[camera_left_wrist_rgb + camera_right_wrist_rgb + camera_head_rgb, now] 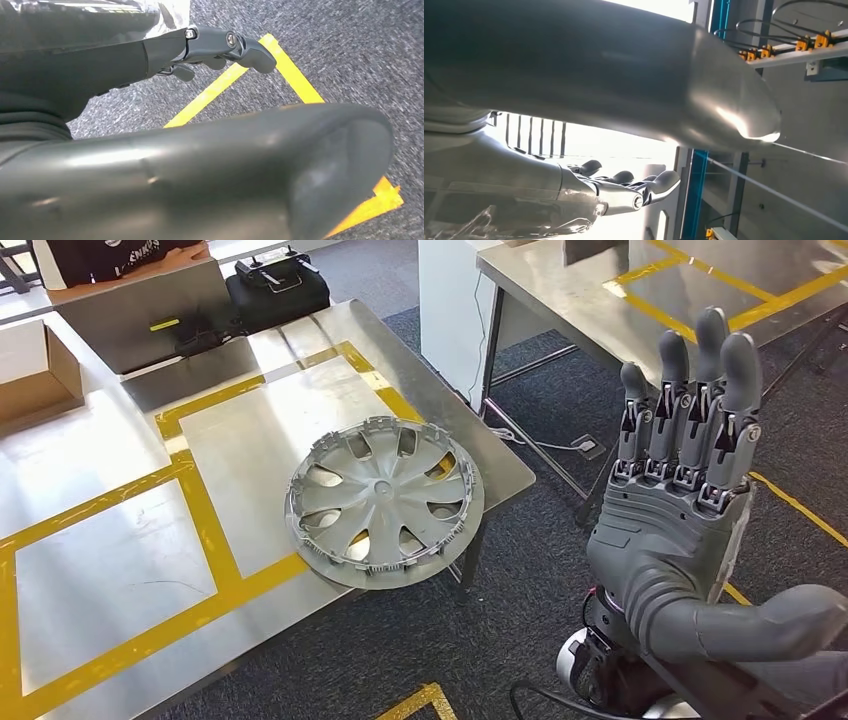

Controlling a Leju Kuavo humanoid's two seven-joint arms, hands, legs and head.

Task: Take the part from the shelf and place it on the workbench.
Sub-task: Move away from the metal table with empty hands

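Observation:
The part, a silver wheel cover (383, 502), lies flat on the steel workbench (110, 560) at its near right corner, its rim slightly over the edge. My right hand (680, 510) is raised to the right of the bench, off the wheel cover, with its fingers (700, 390) straight up and nothing in it. In the right wrist view the same hand (599, 90) is bare, its fingers (634, 192) stretched out. My left hand (200, 170) hangs over carpet, fingers (225, 47) extended and holding nothing.
Yellow tape (200, 510) marks rectangles on the bench. A cardboard box (35, 370) and a black case (277, 285) stand at its far side. A second steel table (640, 290) stands at the back right, with a white cable (545, 445) on the carpet between.

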